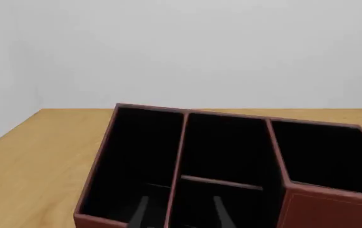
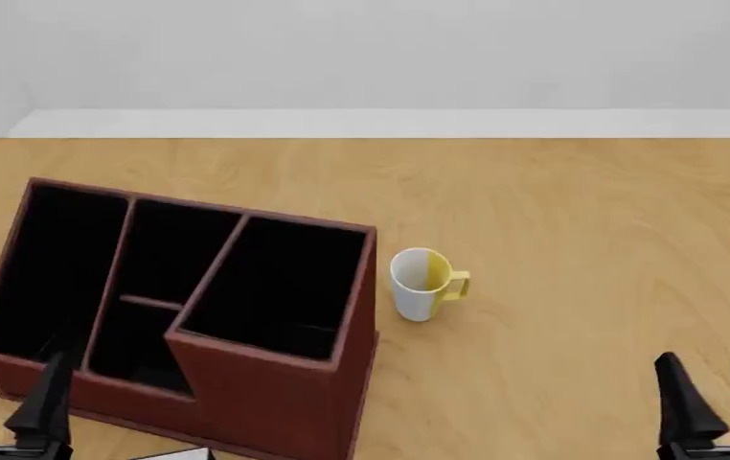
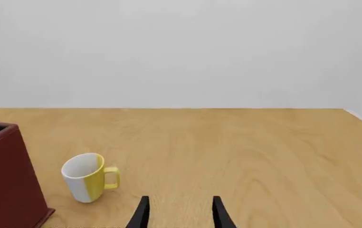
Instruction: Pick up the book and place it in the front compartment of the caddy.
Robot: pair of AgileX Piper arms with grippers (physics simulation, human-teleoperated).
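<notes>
Front view shows the caddy [image 2: 186, 316] at the left of the frame on the wooden surface [image 2: 570, 240], its 4 black-lined cells all looking bare. The front compartment [image 2: 173, 251] is the longer cell of the narrow middle strip, in the upper part of the caddy, beyond the short cross divider. The book [image 2: 176, 454] shows only as a pale sliver at the bottom edge of the frame, just below the caddy's near wall; whether it touches the wall I cannot tell. A white-and-yellow mug [image 2: 424, 284] stands upright just right of the caddy, apart from it.

The left gripper [image 2: 8, 398] sits at the lower left corner, jaws spread with nothing between them. The right gripper [image 2: 717, 393] sits at the lower right, jaws likewise apart and holding nothing, well away from the book.

By my reading nothing of the task is done: the book is ungrasped and outside the caddy. Reaching, gripping, lifting and lowering it into the front compartment all remain.
</notes>
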